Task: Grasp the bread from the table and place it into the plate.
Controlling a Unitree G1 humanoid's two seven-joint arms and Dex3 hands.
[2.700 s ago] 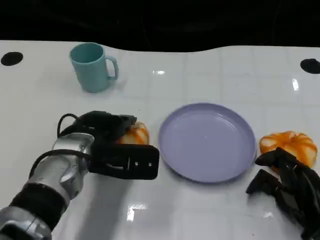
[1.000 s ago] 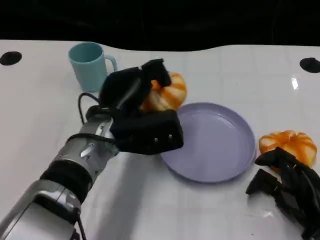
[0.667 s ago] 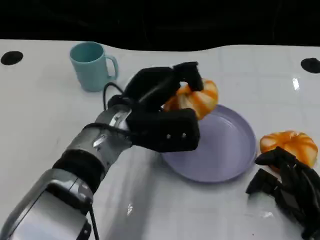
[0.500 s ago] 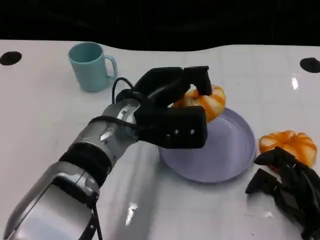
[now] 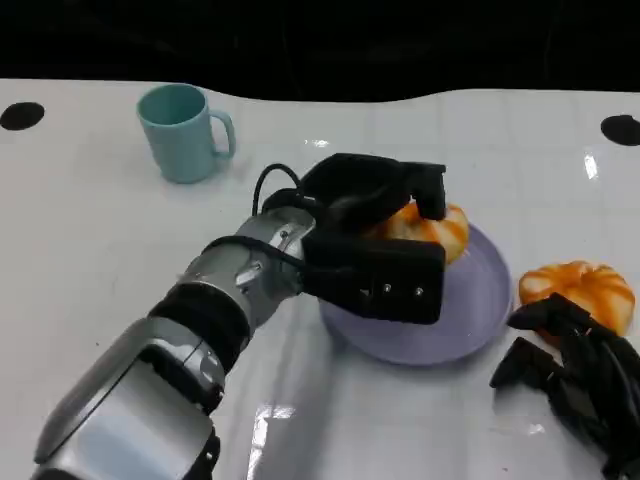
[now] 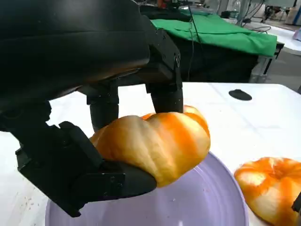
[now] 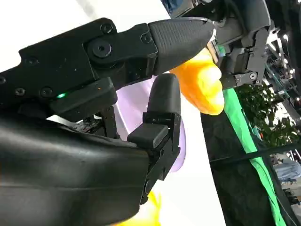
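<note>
My left hand (image 5: 372,245) grips an orange-and-cream bread roll (image 5: 432,226) and holds it low over the back part of the lilac plate (image 5: 487,312). In the left wrist view, fingers (image 6: 165,92) press the roll (image 6: 155,143) from above and the thumb supports it from below, with bare plate (image 6: 207,205) beneath. A second roll (image 5: 579,290) lies on the table just right of the plate. My right hand (image 5: 575,375) hovers over the table in front of that roll and holds nothing. In the right wrist view, its fingers (image 7: 160,117) have nothing between them.
A teal mug (image 5: 183,133) stands at the back left, well away from the plate. The white table (image 5: 90,260) spreads wide to the left and front. Dark round marks (image 5: 22,116) sit near the back corners.
My left hand lifted the roll from the table left of the plate, carried it rightward, and now holds it over the plate. The right hand and second roll have not moved.
</note>
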